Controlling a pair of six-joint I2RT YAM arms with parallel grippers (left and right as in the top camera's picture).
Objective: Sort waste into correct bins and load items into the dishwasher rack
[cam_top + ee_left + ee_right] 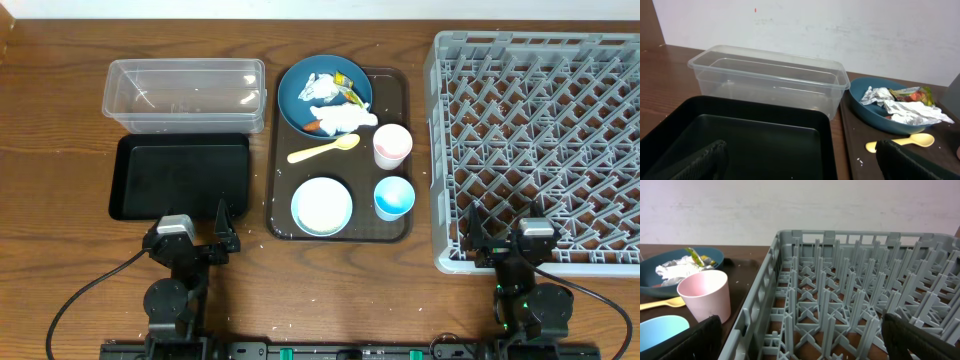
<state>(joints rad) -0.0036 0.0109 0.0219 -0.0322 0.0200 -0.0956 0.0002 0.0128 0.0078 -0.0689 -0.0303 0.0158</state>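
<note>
Rack (530, 42), narrow gap to tray (390, 95)

This is a robotics lab bench staged as a dish-clearing station. A plain wooden table (60, 250) stands against a bare white wall (840, 30). A left robot arm (175, 290) and a right robot arm (530, 300) are mounted at its near edge, beside a grey commercial dishwasher rack (540, 130).

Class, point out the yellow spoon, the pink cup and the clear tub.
yellow spoon (316, 152), overhead view, on its handle.
pink cup (707, 302), right wrist view, on its side wall.
clear tub (765, 92), left wrist view, on its front wall.
</note>
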